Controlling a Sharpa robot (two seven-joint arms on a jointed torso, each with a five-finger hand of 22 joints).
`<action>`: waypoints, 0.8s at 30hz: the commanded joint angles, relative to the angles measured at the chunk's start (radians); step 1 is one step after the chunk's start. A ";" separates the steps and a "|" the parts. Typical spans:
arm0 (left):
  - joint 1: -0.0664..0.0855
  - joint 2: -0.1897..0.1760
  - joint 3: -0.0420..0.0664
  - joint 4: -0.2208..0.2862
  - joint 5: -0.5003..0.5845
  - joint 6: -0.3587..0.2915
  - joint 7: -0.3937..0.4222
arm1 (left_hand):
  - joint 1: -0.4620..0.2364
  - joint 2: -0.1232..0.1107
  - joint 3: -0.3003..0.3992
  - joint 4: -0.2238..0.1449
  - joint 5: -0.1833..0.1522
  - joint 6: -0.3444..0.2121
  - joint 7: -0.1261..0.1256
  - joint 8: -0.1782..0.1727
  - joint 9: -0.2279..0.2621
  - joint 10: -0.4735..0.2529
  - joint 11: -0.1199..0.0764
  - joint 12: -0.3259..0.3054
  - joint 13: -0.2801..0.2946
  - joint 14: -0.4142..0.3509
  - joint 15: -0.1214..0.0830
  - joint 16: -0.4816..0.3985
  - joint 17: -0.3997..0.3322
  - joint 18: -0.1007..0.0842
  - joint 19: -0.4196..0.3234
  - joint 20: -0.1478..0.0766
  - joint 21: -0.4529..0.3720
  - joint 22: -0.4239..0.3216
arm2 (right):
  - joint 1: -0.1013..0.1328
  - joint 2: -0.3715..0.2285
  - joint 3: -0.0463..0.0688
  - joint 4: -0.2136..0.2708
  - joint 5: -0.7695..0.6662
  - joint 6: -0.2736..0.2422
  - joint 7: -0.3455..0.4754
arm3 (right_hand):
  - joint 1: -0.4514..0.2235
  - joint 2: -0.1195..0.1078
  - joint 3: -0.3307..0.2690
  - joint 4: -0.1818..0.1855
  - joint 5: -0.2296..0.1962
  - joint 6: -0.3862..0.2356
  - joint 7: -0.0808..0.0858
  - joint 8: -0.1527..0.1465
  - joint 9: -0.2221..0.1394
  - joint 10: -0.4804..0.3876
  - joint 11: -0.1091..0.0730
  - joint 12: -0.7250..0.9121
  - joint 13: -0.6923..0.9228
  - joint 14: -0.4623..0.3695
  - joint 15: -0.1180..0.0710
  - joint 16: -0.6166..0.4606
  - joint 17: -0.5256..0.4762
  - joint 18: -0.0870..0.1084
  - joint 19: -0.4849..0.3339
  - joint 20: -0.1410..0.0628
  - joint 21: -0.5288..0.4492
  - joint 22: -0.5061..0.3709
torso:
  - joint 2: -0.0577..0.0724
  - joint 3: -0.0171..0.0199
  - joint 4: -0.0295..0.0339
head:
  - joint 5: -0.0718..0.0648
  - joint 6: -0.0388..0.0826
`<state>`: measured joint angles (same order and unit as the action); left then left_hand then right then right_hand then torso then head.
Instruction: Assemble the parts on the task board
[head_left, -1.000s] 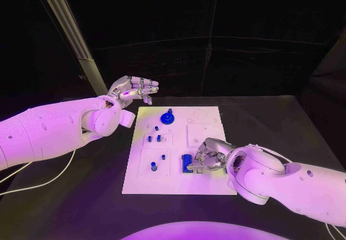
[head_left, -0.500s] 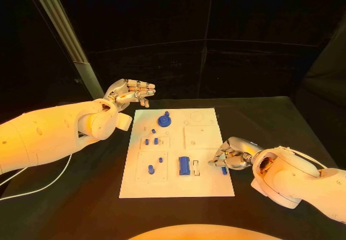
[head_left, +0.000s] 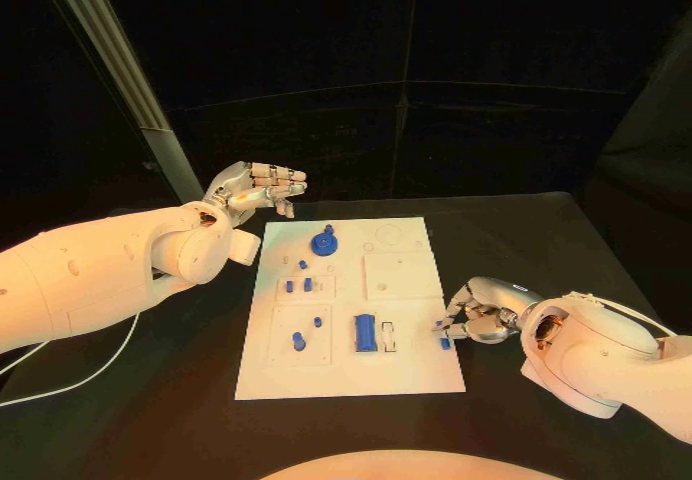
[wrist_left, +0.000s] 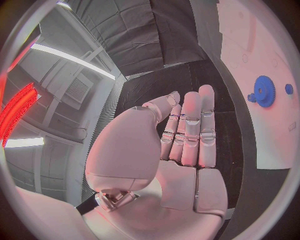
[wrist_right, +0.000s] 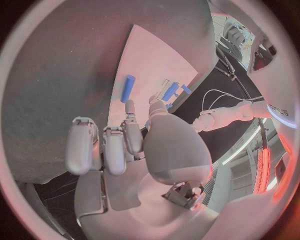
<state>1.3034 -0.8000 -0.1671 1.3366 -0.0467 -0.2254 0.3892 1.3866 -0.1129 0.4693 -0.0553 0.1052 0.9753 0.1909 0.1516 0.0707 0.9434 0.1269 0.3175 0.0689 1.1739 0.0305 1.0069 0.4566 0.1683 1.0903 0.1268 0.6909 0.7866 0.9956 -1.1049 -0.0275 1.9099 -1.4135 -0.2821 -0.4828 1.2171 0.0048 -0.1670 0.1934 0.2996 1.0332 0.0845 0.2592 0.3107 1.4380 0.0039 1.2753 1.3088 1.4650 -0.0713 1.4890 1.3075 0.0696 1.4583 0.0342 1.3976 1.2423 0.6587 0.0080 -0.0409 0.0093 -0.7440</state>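
Head view, right hand (head_left: 480, 315) over blue part (head_left: 446, 342), metal post (head_left: 127, 95) behind left hand (head_left: 260, 189)

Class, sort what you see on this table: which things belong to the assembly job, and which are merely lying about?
Job: task board; blue gear; blue block; small blue part by the right hand.

Lying about: white cable; metal post.

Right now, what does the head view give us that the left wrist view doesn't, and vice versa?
Head view alone: the right hand at the task board's right edge, over a small blue part; the blue block and the small blue pegs on the board.
Left wrist view alone: the left hand's palm side, fingers straight and close together, nothing in it.
Both: the left hand, raised off the board's far left corner, the blue gear and the white board.
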 joint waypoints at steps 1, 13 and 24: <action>0.001 -0.001 0.000 0.000 0.002 0.011 0.008 | -0.011 0.000 -0.003 0.002 -0.001 -0.006 0.000 0.004 0.000 -0.008 0.001 0.003 -0.001 -0.003 0.005 0.006 -0.001 0.015 -0.002 0.006 -0.002 -0.001 | 0.001 0.008 0.000 -0.005 -0.090 0.066 -0.043 | 0.004 0.005 -0.007 -0.001 -0.002 0.008 -0.002 -0.002 0.001 -0.006 -0.001 -0.005 0.033 0.075 0.005 -0.005 0.127 -0.003 -0.004 0.006 -0.006 -0.001 | 0.002 -0.0006 0.0025 | 0.000 -0.002; 0.001 -0.004 -0.001 0.000 0.002 0.013 0.007 | -0.010 0.000 -0.003 0.001 -0.001 -0.006 -0.001 0.005 0.000 -0.009 0.001 0.005 -0.001 -0.004 0.005 0.006 -0.002 0.016 -0.002 0.006 -0.002 -0.002 | 0.000 0.037 0.000 -0.027 -0.179 0.118 -0.087 | 0.013 0.004 -0.012 -0.004 -0.003 0.017 -0.005 0.002 0.004 -0.007 -0.003 -0.007 0.032 0.075 0.004 -0.007 0.124 -0.002 -0.005 0.006 -0.008 -0.003 | 0.001 -0.0010 0.0012 | 0.003 -0.010; 0.001 -0.003 -0.001 -0.002 0.002 0.015 0.006 | -0.010 0.000 -0.003 0.001 -0.001 -0.006 -0.001 0.005 0.000 -0.009 0.001 0.005 -0.001 -0.004 0.005 0.006 -0.002 0.016 -0.002 0.006 -0.002 -0.002 | 0.000 0.066 0.000 -0.038 -0.211 0.139 -0.101 | 0.024 0.005 -0.014 -0.009 -0.002 0.025 -0.008 0.005 0.007 -0.007 -0.005 -0.008 0.032 0.075 0.002 -0.008 0.123 -0.002 -0.005 0.004 -0.009 -0.004 | 0.001 -0.0008 0.0019 | 0.001 -0.013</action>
<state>1.3028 -0.8030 -0.1688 1.3346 -0.0467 -0.2239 0.3887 1.3866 -0.1129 0.4693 -0.0553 0.1052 0.9753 0.1910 0.1516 0.0706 0.9434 0.1269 0.3175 0.0690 1.1739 0.0305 1.0069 0.4559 0.1683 1.0904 0.1268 0.6909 0.7857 0.9949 -1.0421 -0.0278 1.8720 -1.5909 -0.1664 -0.5715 1.2333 0.0071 -0.1764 0.1837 0.2997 1.0494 0.0753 0.2594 0.3170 1.4341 0.0000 1.2739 1.3087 1.4649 -0.0713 1.4839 1.3074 0.0696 1.4546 0.0377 1.3931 1.2392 0.6596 0.0070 -0.0389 0.0116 -0.7561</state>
